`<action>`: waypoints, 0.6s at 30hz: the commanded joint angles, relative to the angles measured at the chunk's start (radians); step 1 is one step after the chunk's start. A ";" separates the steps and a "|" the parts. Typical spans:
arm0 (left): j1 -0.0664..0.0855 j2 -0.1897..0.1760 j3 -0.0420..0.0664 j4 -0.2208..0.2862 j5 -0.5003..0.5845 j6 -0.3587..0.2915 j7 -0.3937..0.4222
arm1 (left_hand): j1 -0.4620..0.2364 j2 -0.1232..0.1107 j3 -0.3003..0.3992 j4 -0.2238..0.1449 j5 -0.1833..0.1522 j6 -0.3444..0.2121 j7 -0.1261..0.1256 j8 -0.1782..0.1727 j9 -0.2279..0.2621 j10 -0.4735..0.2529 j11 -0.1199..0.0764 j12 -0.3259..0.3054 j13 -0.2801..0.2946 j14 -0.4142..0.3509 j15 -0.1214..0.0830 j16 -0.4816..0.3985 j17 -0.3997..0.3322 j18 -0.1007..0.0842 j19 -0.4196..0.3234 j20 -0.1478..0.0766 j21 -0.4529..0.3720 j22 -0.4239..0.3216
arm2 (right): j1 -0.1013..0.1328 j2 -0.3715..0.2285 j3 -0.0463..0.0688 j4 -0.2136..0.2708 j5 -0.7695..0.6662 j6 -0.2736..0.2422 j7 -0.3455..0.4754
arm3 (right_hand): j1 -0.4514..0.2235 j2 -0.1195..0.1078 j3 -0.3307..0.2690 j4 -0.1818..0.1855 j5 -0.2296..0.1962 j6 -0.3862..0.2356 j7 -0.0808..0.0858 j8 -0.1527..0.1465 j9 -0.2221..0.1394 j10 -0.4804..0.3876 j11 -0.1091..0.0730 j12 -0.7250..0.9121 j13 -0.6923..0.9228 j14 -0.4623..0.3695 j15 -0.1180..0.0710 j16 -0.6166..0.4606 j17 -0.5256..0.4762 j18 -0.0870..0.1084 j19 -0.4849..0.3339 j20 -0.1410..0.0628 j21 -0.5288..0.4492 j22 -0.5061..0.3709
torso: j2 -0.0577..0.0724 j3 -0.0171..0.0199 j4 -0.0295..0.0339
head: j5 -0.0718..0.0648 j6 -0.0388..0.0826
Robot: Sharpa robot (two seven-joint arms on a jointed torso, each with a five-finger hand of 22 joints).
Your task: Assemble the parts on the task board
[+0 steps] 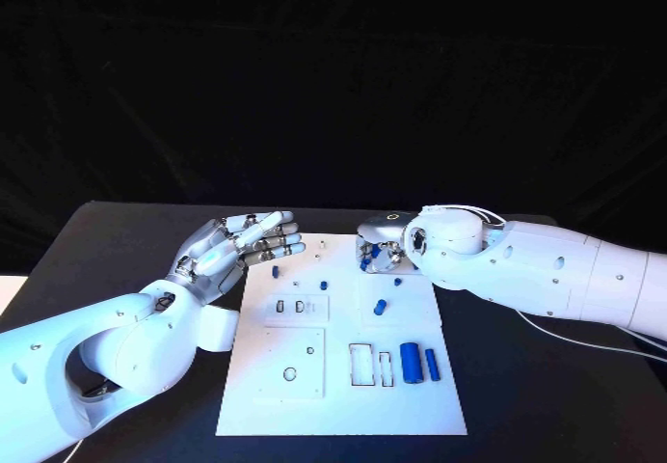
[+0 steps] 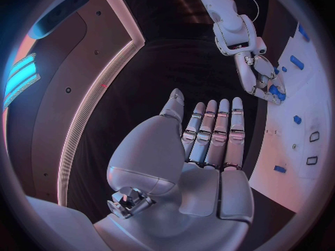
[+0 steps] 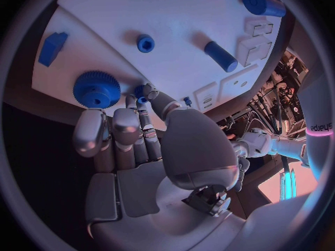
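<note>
The white task board [image 1: 340,386] lies in the middle of the black table. My right hand [image 1: 386,251] reaches down at the board's far edge; in the right wrist view its thumb and a finger pinch a small blue peg [image 3: 142,100] next to a blue gear [image 3: 96,89]. My left hand [image 1: 236,249] hovers by the board's far left corner, fingers stretched out and holding nothing. A big blue cylinder [image 1: 411,359] and a thinner one [image 1: 433,364] lie on the board's near right. A blue peg [image 1: 380,308] stands mid-board.
Small blue pieces [image 1: 323,285] sit on the far part of the board. Rectangular slots [image 1: 361,365] and a round hole [image 1: 291,373] open in its near half. A blue block [image 3: 52,44] and a blue ring [image 3: 145,43] lie near my right hand.
</note>
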 commanded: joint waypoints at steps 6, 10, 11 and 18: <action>0.001 0.004 0.001 -0.002 0.002 0.020 0.001 | 0.002 0.012 0.000 -0.006 0.005 0.001 0.018 -0.001 0.001 0.002 -0.002 0.000 -0.001 0.007 -0.003 0.002 -0.002 0.012 0.007 0.000 0.000 -0.001 | -0.003 0.007 0.000 -0.008 -0.014 0.002 -0.004 | 0.001 0.018 0.022 0.010 0.007 0.021 0.001 0.004 0.003 0.022 -0.001 0.006 -0.001 0.005 0.008 0.010 0.003 -0.015 -0.003 0.003 0.010 0.005 | 0.000 -0.0009 0.0000 | 0.000 -0.003; 0.001 0.004 0.001 -0.003 0.002 0.020 0.001 | 0.002 0.012 0.000 -0.006 0.005 0.001 0.018 -0.001 0.001 0.002 -0.002 0.000 -0.001 0.007 -0.003 0.002 -0.002 0.012 0.007 0.000 0.000 -0.001 | -0.003 0.006 0.000 -0.007 -0.014 -0.049 -0.005 | 0.024 0.040 0.062 0.009 -0.014 0.041 0.008 0.008 0.008 0.047 -0.008 0.009 0.000 0.007 0.002 0.020 0.011 -0.016 0.000 -0.002 0.017 0.015 | 0.000 -0.0010 -0.0007 | 0.001 -0.005; 0.001 0.004 0.001 -0.003 0.002 0.020 0.000 | 0.002 0.012 0.001 -0.006 0.005 0.001 0.018 -0.001 0.001 0.002 -0.002 0.000 -0.001 0.008 -0.003 0.002 -0.003 0.012 0.007 0.000 0.000 -0.001 | -0.003 0.004 0.000 -0.004 -0.014 -0.073 -0.004 | 0.033 0.044 0.077 0.004 -0.016 0.047 0.009 0.009 0.010 0.056 -0.009 0.011 0.000 0.006 0.000 0.018 0.008 -0.016 0.000 -0.003 0.017 0.015 | 0.000 -0.0008 -0.0008 | 0.001 -0.005; 0.001 0.004 0.001 -0.005 0.002 0.020 -0.001 | 0.003 0.013 0.001 -0.007 0.005 0.002 0.019 -0.001 0.001 0.002 -0.002 0.001 -0.001 0.008 -0.003 0.002 -0.004 0.012 0.006 0.000 0.000 -0.001 | -0.003 -0.009 0.001 0.026 -0.004 -0.211 -0.002 | 0.041 0.035 0.139 -0.005 -0.019 0.059 0.015 0.006 0.015 0.076 -0.010 0.002 0.000 0.002 0.001 0.017 0.000 -0.016 -0.005 -0.006 0.021 0.016 | 0.000 -0.0016 0.0008 | 0.003 0.000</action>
